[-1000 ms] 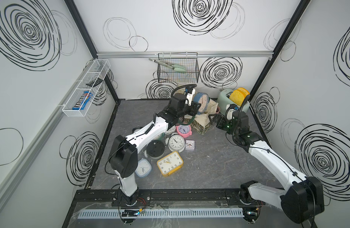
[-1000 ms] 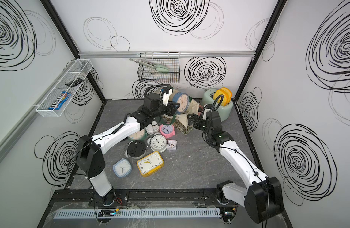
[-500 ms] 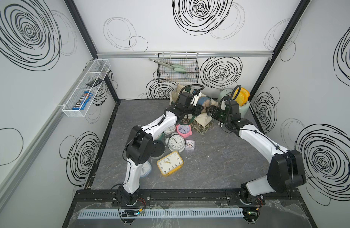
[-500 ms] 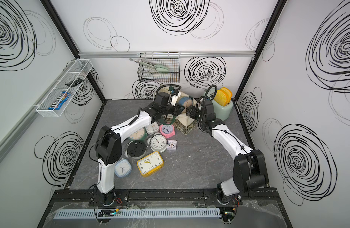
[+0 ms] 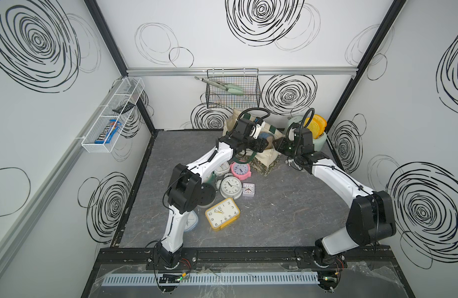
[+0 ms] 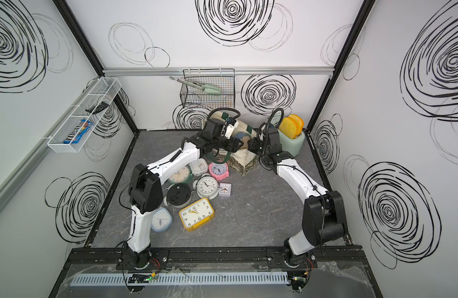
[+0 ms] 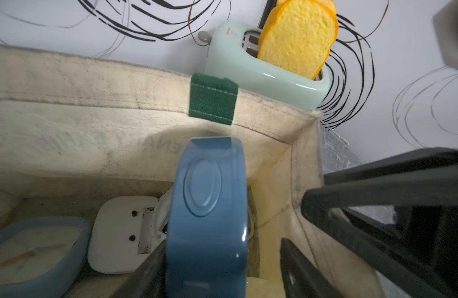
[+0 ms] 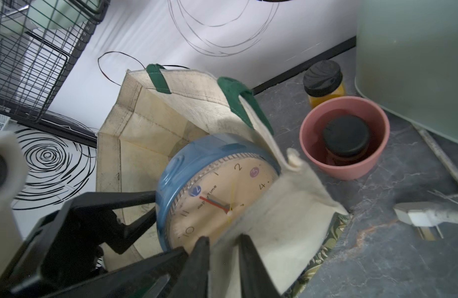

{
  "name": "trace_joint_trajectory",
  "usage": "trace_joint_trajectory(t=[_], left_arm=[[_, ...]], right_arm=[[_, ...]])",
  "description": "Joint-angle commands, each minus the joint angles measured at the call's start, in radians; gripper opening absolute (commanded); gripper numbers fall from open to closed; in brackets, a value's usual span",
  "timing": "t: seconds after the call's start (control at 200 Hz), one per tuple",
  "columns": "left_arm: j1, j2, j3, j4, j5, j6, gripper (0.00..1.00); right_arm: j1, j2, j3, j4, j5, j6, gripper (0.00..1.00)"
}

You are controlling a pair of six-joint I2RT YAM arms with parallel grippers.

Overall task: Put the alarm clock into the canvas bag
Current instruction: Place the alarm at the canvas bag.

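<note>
The fingers of the left gripper stood open around the blue alarm clock. One finger lay just beside its rim, and the other stood apart from it with a clear gap. The alarm clock stood on its edge in the mouth of the canvas bag, partly inside. Below it, on the bag's bottom, lay a pale blue clock and a white clock with its back up.

The right gripper had its fingers closed on the cream cloth of the bag's rim, close to the face of the alarm clock.

The bag stood at the far edge of the bench. Beside it, in the far right corner, was a mint toaster with slices of bread in it. Near the bag and the toaster stood a pink bowl with a dark-lidded jar inside. More clocks lay in a heap nearer the left edge, among them a yellow clock.
</note>
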Motion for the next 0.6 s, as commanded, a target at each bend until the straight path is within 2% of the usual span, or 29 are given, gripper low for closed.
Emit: trace_joint_trajectory(t=[0.0,0.09,0.25,0.365,0.405,0.595], left_arm=[[0.006,0.004,0.083,-0.037,0.02,0.011,0.74],[0.015,-0.005,0.112,-0.057,0.007,-0.01,0.79],[0.044,-0.069,0.104,-0.055,-0.009,-0.06,0.9],[0.054,-0.146,0.05,-0.04,-0.066,-0.068,1.0],[0.055,-0.173,0.024,-0.032,-0.105,-0.068,0.96],[0.094,-0.243,-0.04,-0.048,-0.337,-0.09,0.96]], right_arm=[[-0.01,0.0,0.024,-0.014,-0.021,-0.005,0.09],[-0.012,-0.012,0.016,-0.005,-0.034,-0.005,0.0],[-0.017,-0.053,0.011,-0.008,-0.055,-0.014,0.0],[-0.021,-0.107,-0.012,-0.003,-0.066,-0.014,0.0],[-0.021,-0.123,-0.017,-0.006,-0.071,-0.017,0.0],[-0.035,-0.187,-0.06,-0.021,-0.121,-0.025,0.0]])
